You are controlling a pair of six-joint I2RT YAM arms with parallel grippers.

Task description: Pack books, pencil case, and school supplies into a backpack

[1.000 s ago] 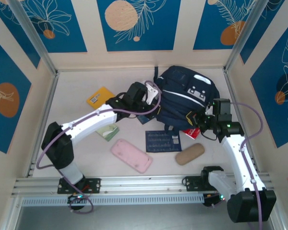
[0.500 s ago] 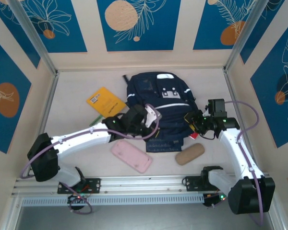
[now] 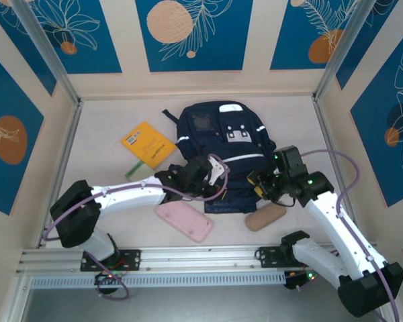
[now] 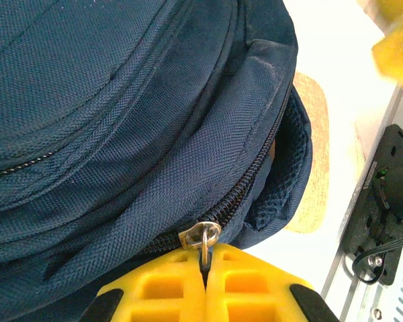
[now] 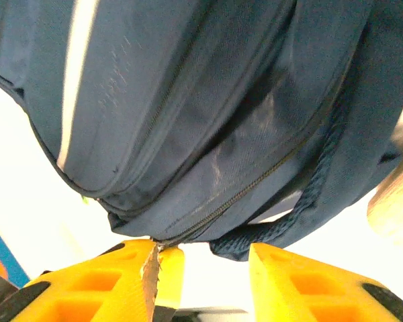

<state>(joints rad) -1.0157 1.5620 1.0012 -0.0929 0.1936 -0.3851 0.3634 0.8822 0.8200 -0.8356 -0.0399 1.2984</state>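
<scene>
Where it lay skewed at the right rear a second ago, the backpack [image 3: 221, 134] now sits squarely mid-table, nearer the arms. The left gripper [image 4: 203, 260] stays pinched on its zipper pull [image 4: 200, 235]; the right gripper [image 5: 215, 261] stands partly open at the bag's edge.

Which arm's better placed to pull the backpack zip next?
Left, likely: the left fingers are shut on the zip pull; the right fingers stand apart at the edge of the backpack.
</scene>
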